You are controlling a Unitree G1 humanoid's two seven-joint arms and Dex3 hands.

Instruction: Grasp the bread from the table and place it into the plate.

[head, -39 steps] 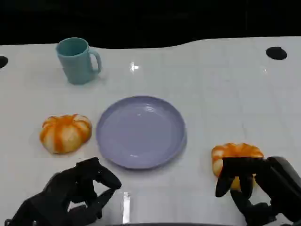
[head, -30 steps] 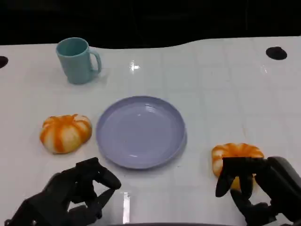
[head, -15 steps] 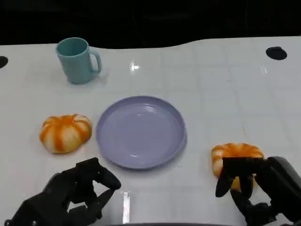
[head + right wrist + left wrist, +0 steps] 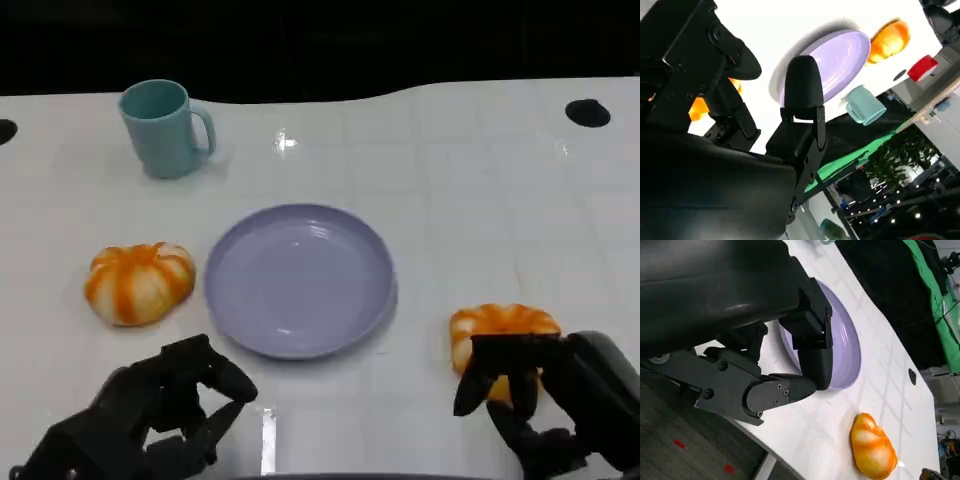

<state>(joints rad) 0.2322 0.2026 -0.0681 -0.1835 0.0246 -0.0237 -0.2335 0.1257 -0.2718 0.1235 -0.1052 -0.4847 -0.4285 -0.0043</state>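
A lilac plate [image 4: 300, 280] lies in the middle of the white table. One orange-and-white bread [image 4: 140, 282] rests to its left. A second bread [image 4: 500, 325] rests to its right, also seen past the plate [image 4: 847, 347] as bread [image 4: 872, 450]. My right hand [image 4: 545, 395] is at this second bread's near side, its fingers [image 4: 500, 360] hovering in front of the bread and spread; orange bread [image 4: 700, 107] shows between them. The bread still sits on the table. My left hand [image 4: 165, 410] hovers near the table's front edge, fingers curled in and holding nothing.
A teal mug [image 4: 165, 128] stands at the back left, well behind the plate. Black round holes [image 4: 587, 112] mark the table's far right and far left. The table's front edge runs just under both hands.
One finger of my right hand has shifted slightly to the left. Nothing else has moved.
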